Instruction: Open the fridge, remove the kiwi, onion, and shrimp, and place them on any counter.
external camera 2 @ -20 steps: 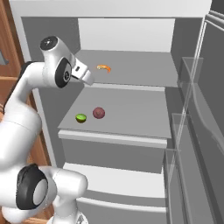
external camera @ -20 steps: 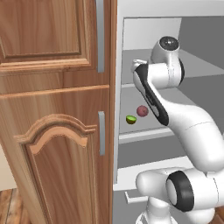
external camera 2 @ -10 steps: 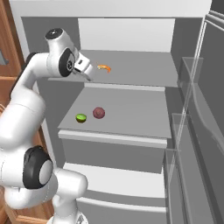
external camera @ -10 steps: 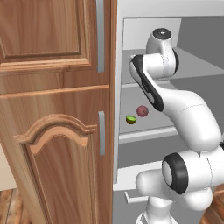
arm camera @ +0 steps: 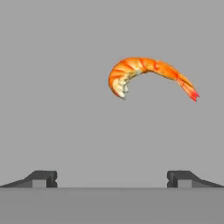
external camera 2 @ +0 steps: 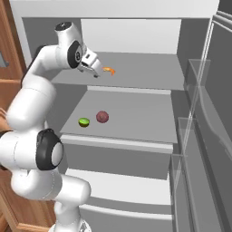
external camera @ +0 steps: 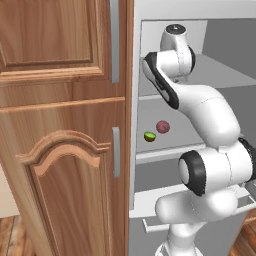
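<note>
Shrimp (arm camera: 146, 76) lies ahead of my fingers (arm camera: 41, 178), a bit toward the right one, not touching, on the fridge's (external camera 2: 136, 113) upper shelf. My gripper (external camera 2: 96, 69) is spread wide with nothing held. Kiwi (external camera 2: 84, 122) and onion (external camera 2: 102, 117) sit one shelf below the fingers.

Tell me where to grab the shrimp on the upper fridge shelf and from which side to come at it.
Grip the shrimp across its thick curved body, not the thin tail tip. It lies flat on the upper shelf, clear of anything else, so coming down from above and in front probably works best. The open gripper already faces it in the hand view; its fingertips stand wider than the body.
</note>
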